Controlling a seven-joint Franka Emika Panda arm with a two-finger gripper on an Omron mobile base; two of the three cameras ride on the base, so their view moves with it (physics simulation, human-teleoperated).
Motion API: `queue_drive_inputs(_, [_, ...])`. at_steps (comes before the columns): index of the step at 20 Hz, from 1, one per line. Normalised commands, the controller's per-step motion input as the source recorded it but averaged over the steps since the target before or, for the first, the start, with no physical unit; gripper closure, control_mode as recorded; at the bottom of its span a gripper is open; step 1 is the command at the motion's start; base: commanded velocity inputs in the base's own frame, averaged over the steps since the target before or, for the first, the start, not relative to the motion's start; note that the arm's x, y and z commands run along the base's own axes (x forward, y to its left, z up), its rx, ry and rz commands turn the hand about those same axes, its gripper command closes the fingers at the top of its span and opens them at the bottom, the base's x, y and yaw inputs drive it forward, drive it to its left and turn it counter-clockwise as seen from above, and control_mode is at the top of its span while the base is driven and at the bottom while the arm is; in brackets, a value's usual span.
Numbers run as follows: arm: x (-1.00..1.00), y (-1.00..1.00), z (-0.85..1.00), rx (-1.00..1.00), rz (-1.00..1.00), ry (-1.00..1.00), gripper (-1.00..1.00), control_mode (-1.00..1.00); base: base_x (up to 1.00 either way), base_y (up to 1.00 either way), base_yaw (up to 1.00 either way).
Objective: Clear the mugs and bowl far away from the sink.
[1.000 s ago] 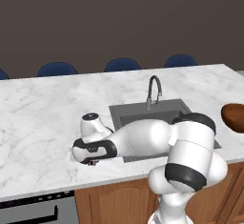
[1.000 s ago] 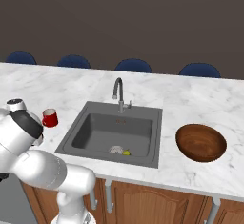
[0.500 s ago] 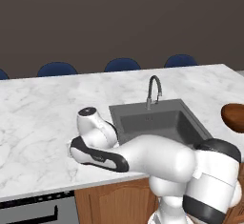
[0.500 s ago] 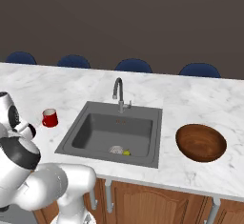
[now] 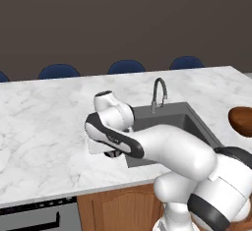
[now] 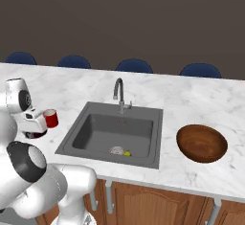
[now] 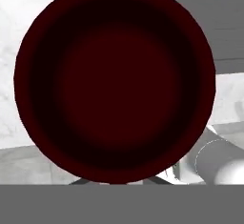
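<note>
Jaws: drawn fully together. Their tips are hidden behind the dark maroon mug (image 7: 114, 80) in the hand view, so whether they pinch its wall cannot be told.

Dark maroon mug: seen from straight above in the hand view, round and dark inside, very close to the camera. Pale marble lies to one side of it and a grey corner of the sink (image 7: 224, 23) to the other. Neither base view lets it be made out, as the robot's hand covers that spot.

Red mug (image 6: 50, 118): upright on the bench (image 6: 191, 99) just left of the sink, close beside the robot's hand. The right base view gives it. In the left base view the arm (image 5: 162, 146) stands in front of that place.

Bowl (image 6: 201, 142): brown wood, glossy inside, upright on the bench right of the sink and near the front edge. It appears whole in the right base view and is cut by the right edge of the left base view.

Sink: dark grey basin set in the marble bench, with a chrome faucet (image 6: 118, 92) at its far rim. The right base view shows a small pale item and a small yellow-green item (image 6: 119, 150) on the basin floor near its front wall.

Arm: reaches low from the near side across the sink's left front corner, its hand over the bench left of the basin.

Blue chair backs (image 6: 134, 65): a row behind the far edge of the bench.
</note>
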Motion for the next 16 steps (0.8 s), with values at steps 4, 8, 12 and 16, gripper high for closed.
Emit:
queue_drive_inputs(4, [0.00,-0.61,0.54,-0.36,0.28,0.01,1.00,-1.00,0.00,0.00,0.00])
queue_drive_inputs(8, [0.00,-0.67,0.23,-0.19,0.28,-0.05,1.00,-1.00,0.00,0.00,0.00])
queue_drive_inputs(12, [0.00,-0.82,0.00,0.03,0.15,-0.01,1.00,-1.00,0.00,0.00,0.00])
queue_drive_inputs(16, [-0.01,-0.80,0.00,0.15,0.12,-0.03,1.00,-1.00,0.00,0.00,0.00])
